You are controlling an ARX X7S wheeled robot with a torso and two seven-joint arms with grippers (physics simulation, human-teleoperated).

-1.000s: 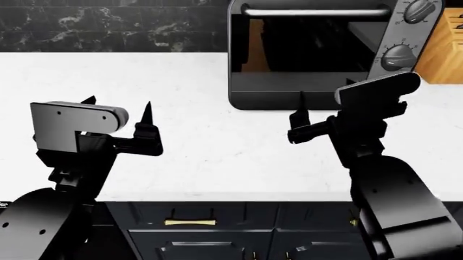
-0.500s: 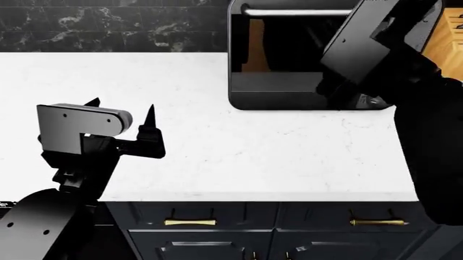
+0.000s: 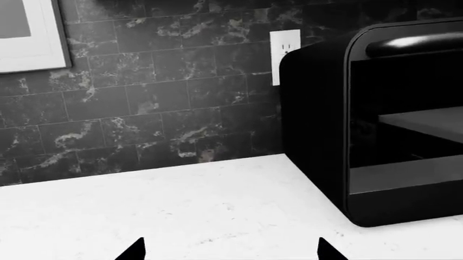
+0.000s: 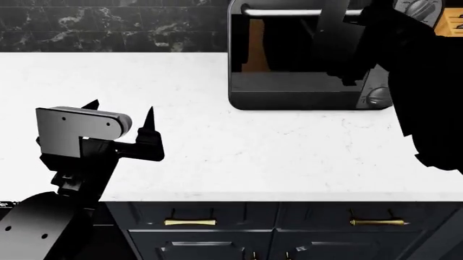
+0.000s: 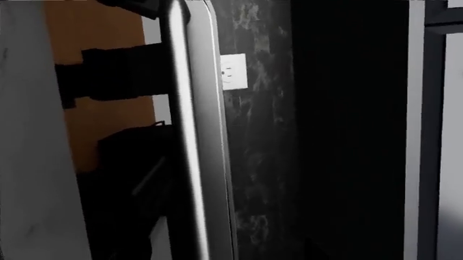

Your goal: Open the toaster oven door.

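Note:
The toaster oven (image 4: 289, 92) stands at the back of the white counter, its dark glass door (image 4: 278, 54) flush with the body. The silver bar handle (image 4: 282, 12) runs along the door's top. My right gripper (image 4: 341, 38) is raised in front of the door's right part, at handle height; its fingers are hidden. In the right wrist view the handle (image 5: 184, 162) runs from top to bottom of the frame, very close. My left gripper (image 4: 119, 116) is open and empty over the counter, far left of the oven. In the left wrist view its fingertips (image 3: 134, 252) stand wide apart and the oven (image 3: 318, 135) is ahead.
The right arm (image 4: 426, 97) covers the oven's knob side; two knobs show. A tan wooden block (image 4: 454, 21) stands right of the oven. A wall outlet (image 3: 284, 49) is on the dark tiled backsplash. Navy drawers with brass handles (image 4: 190, 222) lie below the counter's edge.
My right arm rose from low over the counter up to the oven door and closed in on the bar handle. The left arm has hardly moved.

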